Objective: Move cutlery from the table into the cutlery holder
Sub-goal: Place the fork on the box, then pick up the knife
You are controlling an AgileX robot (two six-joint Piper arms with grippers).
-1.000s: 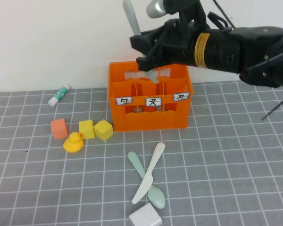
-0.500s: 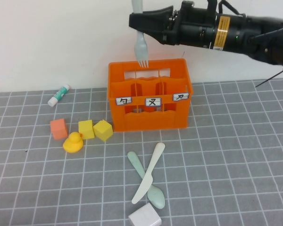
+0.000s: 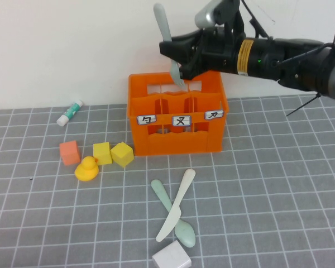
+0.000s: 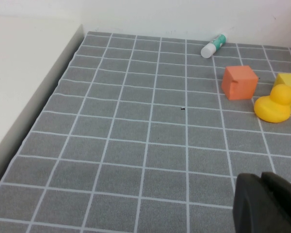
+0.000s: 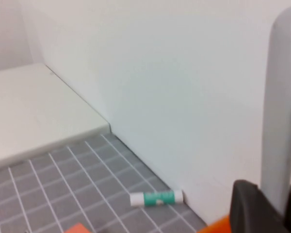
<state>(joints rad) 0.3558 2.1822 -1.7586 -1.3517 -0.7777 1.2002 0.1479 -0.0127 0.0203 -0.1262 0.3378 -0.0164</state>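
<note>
My right gripper (image 3: 176,60) hovers over the back of the orange cutlery holder (image 3: 176,120), shut on a grey fork (image 3: 166,39). The fork leans, handle up and left, tines down at the holder's back rim near the middle compartment. In the right wrist view the fork's handle (image 5: 283,97) rises between the dark fingers (image 5: 247,206), and a sliver of the holder (image 5: 216,225) shows below. On the table (image 3: 279,184) in front of the holder, a cream-white knife (image 3: 177,204) lies across a mint-green spoon (image 3: 161,192). My left gripper (image 4: 267,204) is shut and empty, low over the table's left part.
A white-green tube (image 3: 70,112) lies by the back wall. An orange cube (image 3: 70,152), two yellow cubes (image 3: 102,152) and a yellow duck (image 3: 87,168) sit left of the holder. A white block (image 3: 171,258) rests at the front edge near the spoon's bowl.
The fork hung upright over the holder's back rim half a second ago. It now leans, and its tines have shifted right and a little lower. The left arm has not moved.
</note>
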